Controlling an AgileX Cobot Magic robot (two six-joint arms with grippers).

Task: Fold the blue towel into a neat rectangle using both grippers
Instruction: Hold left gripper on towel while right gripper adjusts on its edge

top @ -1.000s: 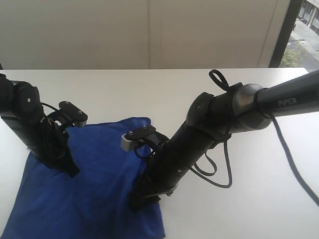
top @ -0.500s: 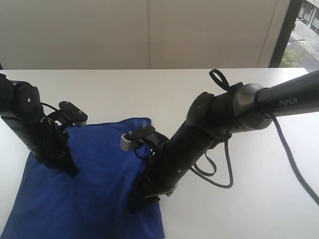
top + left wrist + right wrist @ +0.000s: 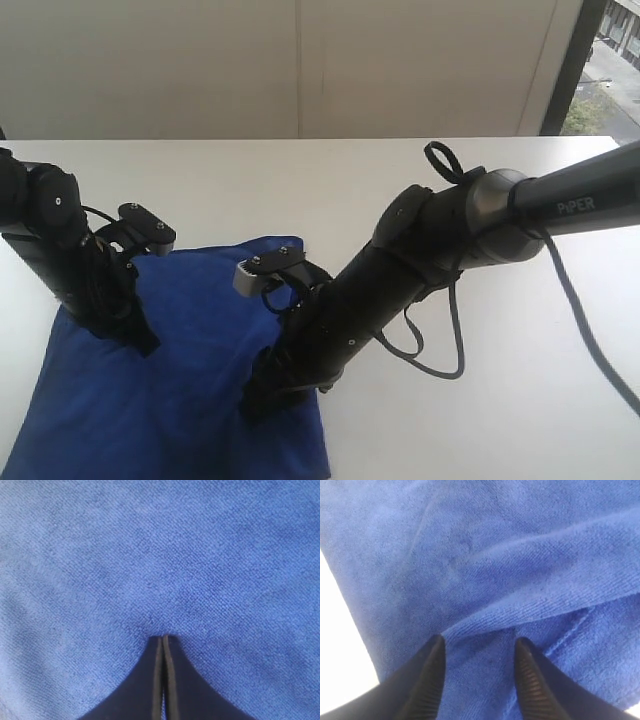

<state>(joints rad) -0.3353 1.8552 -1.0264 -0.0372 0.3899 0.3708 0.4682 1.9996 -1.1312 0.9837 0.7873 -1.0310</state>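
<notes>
The blue towel lies spread on the white table at the front left, with soft folds in it. My left gripper points down onto the towel's left part. In the left wrist view its jaws are pressed together, tips touching the cloth, and nothing shows between them. My right gripper reaches down onto the towel's right part near its edge. There it stands open, its two fingers astride a raised fold of the towel.
Bare white tabletop borders the towel's edge beside the right gripper. A black cable loops on the table under the right arm. A wall runs behind the table, with a window at the far right.
The right arm has shifted left, further over the towel, and its grey block and gripper tip now sit nearer the towel's middle. The left arm has stayed still.
</notes>
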